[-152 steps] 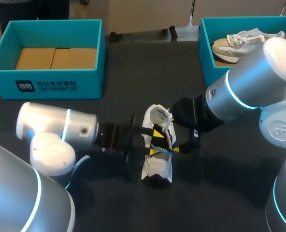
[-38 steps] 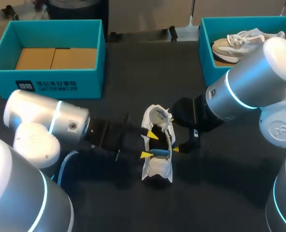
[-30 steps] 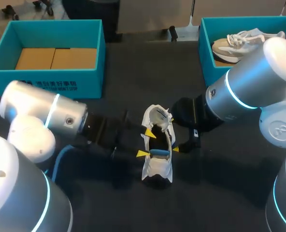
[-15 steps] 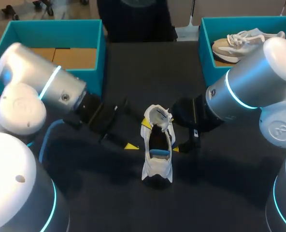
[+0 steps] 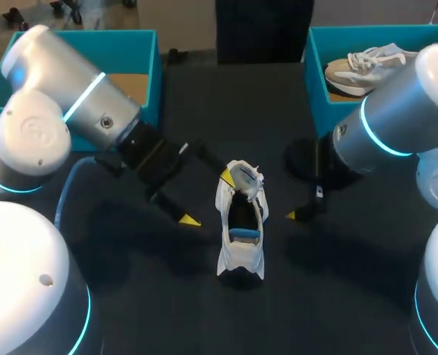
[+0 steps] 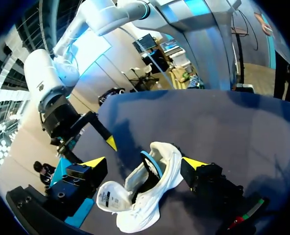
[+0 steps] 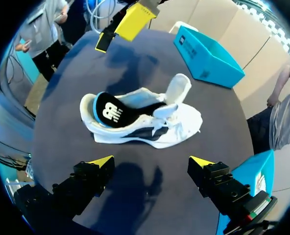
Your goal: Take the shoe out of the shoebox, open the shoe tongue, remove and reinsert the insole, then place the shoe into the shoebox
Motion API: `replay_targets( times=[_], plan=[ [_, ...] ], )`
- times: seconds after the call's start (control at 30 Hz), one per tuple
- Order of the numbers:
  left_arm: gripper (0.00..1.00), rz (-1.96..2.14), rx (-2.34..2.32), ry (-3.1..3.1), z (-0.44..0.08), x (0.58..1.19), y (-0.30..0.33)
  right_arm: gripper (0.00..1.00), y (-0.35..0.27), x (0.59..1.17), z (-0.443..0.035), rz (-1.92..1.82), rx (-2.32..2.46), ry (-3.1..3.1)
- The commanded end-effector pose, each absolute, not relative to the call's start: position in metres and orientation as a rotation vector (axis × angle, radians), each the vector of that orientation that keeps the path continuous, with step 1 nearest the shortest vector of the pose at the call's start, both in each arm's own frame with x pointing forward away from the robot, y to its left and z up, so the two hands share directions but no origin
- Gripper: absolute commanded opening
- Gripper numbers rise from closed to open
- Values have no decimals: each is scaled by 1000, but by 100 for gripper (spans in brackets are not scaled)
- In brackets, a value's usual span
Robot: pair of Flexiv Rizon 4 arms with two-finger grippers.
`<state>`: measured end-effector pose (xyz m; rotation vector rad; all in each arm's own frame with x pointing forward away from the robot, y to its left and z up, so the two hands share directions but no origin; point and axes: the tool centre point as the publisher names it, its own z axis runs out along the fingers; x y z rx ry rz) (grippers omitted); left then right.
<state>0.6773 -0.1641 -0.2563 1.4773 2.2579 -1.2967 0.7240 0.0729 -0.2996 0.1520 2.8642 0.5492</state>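
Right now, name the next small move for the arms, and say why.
Probably lower the left pincer onto the shoe and close on its sides, ready to lift it toward the left shoebox. Both it and the right pincer are open and clear of the shoe, the tongue is folded back, and the insole seems to lie inside.

White shoe [image 5: 240, 259] stands upright on its sole mid-table, toe toward the far edge, outside both boxes. Tongue [image 7: 177, 90] is lifted, opening wide. Black insole [image 7: 108, 111] with blue rim sits inside, heel end riding up. Open teal shoebox [image 5: 130, 34] far left. Second teal shoebox [image 5: 313, 66] far right holds another sneaker [image 5: 359, 65].
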Motion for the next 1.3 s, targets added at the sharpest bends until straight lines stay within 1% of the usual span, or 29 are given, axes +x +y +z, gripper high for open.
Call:
replay_targets(
  times=[0.03, 0.47, 0.73, 0.9, 1.3],
  plan=[
    [100, -1293, 1480, 2261, -257, 678, -165, 100, 47, 713, -266, 536, 184, 2907],
    [100, -1293, 1480, 2261, -257, 678, -165, 100, 14, 693, -208, 597, 346, 2926],
    [100, -1293, 1480, 2261, -257, 678, -165, 100, -1, 680, -173, 641, 183, 2906],
    [100, -1212, 1617, 2264, -242, 678, -169, 100, -10, 676, -163, 646, 114, 2939],
    [100, -1024, 1941, 2336, -231, 690, -172, 100, -14, 675, -160, 666, 101, 2968]
  ],
)
